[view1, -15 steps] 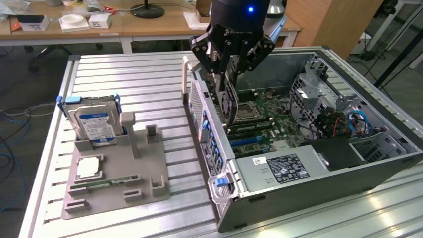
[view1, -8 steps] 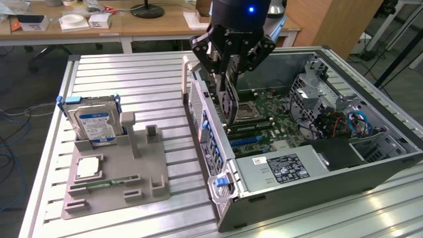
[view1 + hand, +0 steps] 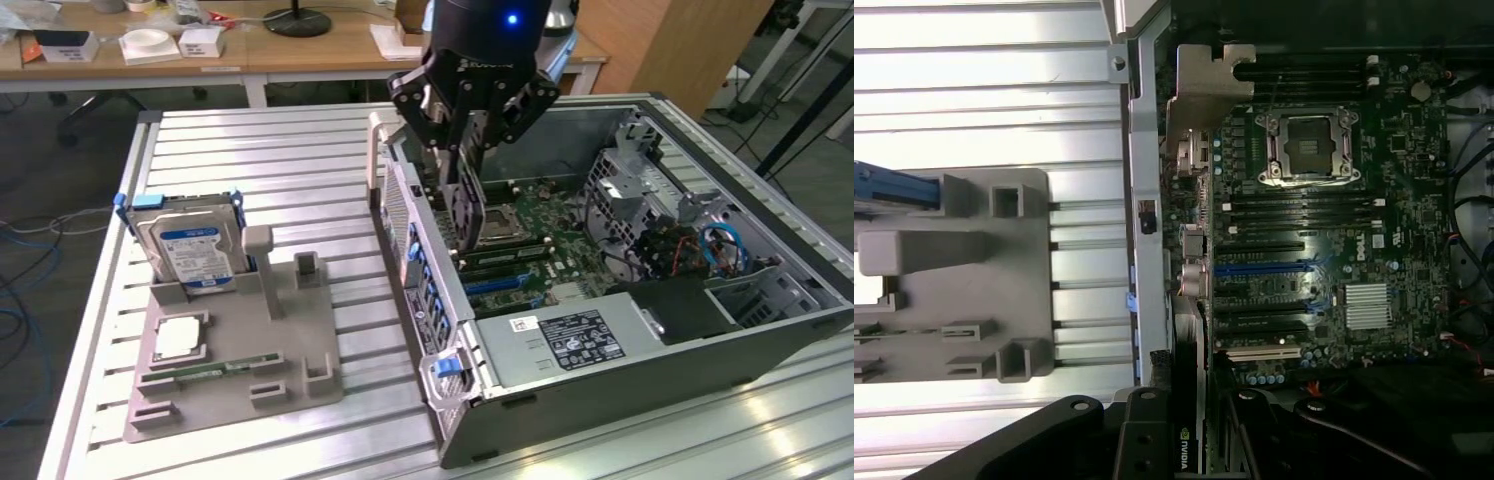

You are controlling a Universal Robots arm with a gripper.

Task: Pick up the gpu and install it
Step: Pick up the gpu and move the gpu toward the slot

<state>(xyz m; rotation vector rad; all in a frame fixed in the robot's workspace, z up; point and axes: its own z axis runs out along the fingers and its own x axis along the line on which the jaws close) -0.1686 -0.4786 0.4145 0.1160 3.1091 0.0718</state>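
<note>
At the exterior view's left, a hard drive (image 3: 194,245) stands in a grey holder (image 3: 234,345) on the table (image 3: 267,150). To the right, the gripper (image 3: 461,150) is clamped on the gpu (image 3: 463,215) — upright, inside the open computer case (image 3: 747,330), low over the motherboard (image 3: 547,240) — whether they touch I cannot tell.

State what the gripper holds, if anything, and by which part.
The gripper holds the thin, flat, dark rectangular gpu card by its upper edge; the card hangs upright over the green motherboard.

Glare whitens the slatted table (image 3: 984,60); computer case (image 3: 641,380) interior dim (shadowed).
</note>
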